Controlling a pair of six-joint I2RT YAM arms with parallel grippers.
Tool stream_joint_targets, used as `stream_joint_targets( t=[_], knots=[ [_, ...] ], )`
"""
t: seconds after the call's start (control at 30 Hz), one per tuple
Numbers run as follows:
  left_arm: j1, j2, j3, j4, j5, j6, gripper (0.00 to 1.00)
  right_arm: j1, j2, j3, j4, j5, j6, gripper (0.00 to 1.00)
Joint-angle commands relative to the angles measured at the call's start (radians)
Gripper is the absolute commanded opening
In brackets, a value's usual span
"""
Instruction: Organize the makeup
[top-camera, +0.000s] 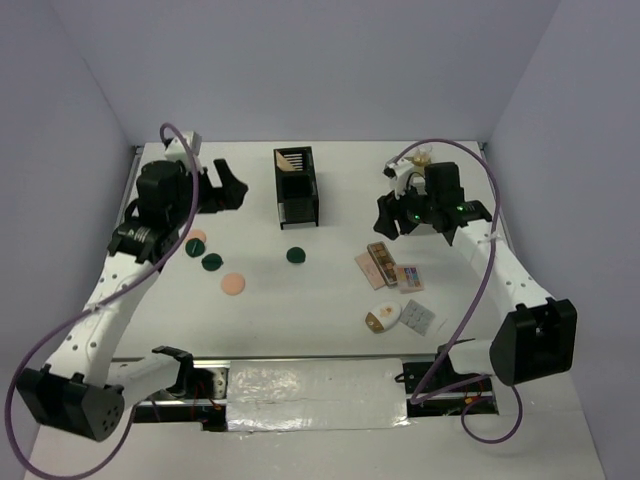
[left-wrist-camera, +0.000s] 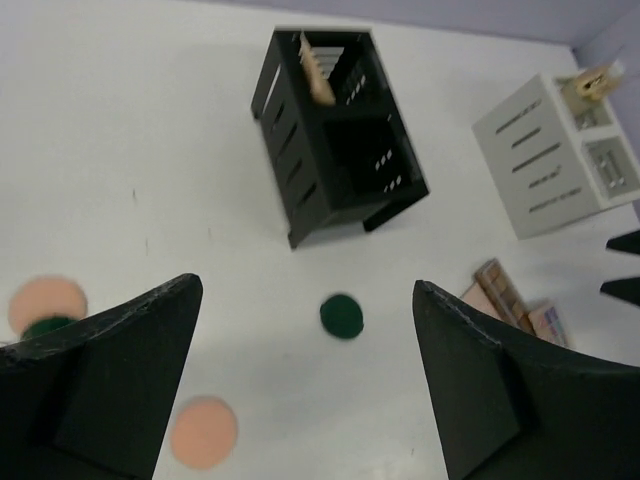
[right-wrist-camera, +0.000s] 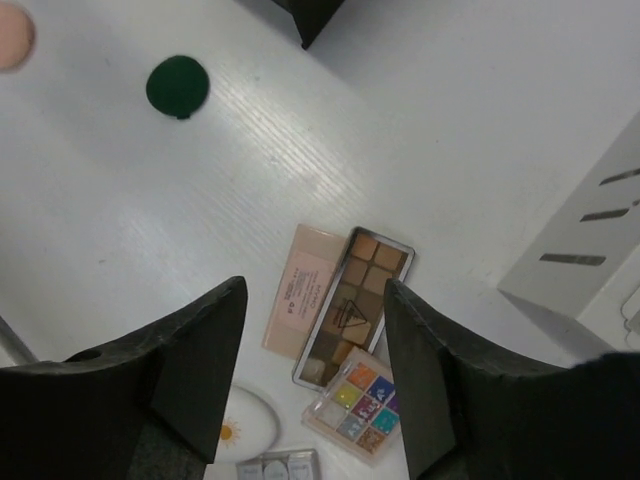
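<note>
The makeup lies scattered on the white table. A dark green compact (top-camera: 295, 255) sits in the middle, with two more (top-camera: 212, 262) to the left and a peach puff (top-camera: 233, 284) nearby. Flat palettes (top-camera: 378, 263) and a white-gold oval compact (top-camera: 382, 319) lie on the right. My left gripper (top-camera: 232, 185) hovers open and empty; between its tips in the left wrist view (left-wrist-camera: 307, 288) I see the green compact (left-wrist-camera: 341, 316). My right gripper (top-camera: 390, 220) is open over the brown palette (right-wrist-camera: 355, 305), the colourful palette (right-wrist-camera: 360, 400) and the oval compact (right-wrist-camera: 245, 425), holding nothing (right-wrist-camera: 315, 287).
The black slotted organizer (top-camera: 296, 187) stands at the back centre with a beige item (left-wrist-camera: 318, 70) in its far compartment. The white organizer (left-wrist-camera: 555, 155) stands at the back right, with a gold-capped bottle (left-wrist-camera: 597, 80) in it. A grey palette (top-camera: 417, 317) lies near the front right.
</note>
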Motion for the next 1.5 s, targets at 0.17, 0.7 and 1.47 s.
stream_joint_targets(
  t=[0.17,0.7,1.47],
  knots=[
    [0.061,-0.186,-0.266,0.001,0.062,-0.023,0.99,-0.005,0.097,0.047,-0.142,0.142,-0.005,0.79],
    [0.066,-0.289,-0.430,0.001,0.096,0.000,0.99,0.090,0.374,0.137,-0.183,0.316,-0.006,0.98],
    [0.072,-0.336,-0.445,-0.013,0.098,0.012,0.99,0.000,0.285,-0.073,-0.274,0.430,0.075,0.97]
  ],
)
